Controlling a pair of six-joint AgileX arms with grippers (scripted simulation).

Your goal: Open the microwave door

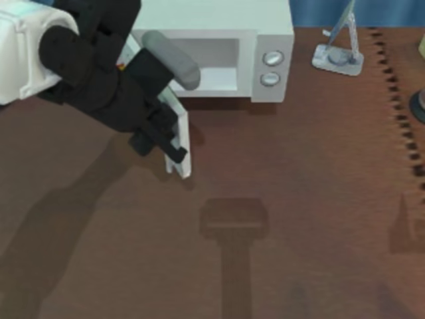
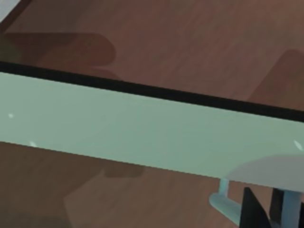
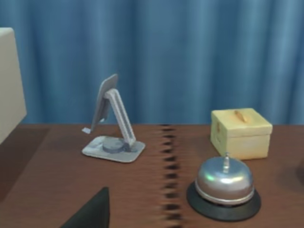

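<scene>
My left gripper (image 1: pixel 174 147) is clamped on the microwave door (image 1: pixel 179 136) at its free edge, swung out at the table's left. The microwave (image 1: pixel 219 46) stands at the rear, cavity exposed. I judge the door rigid, light, hinge-guided; handle grip suits. Right arm out of sight.

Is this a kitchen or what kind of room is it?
Probably not a real kitchen: it looks like a computer-made test table. A microwave sits beside a desk bell and a phone stand, with a blue curtain behind.
</scene>
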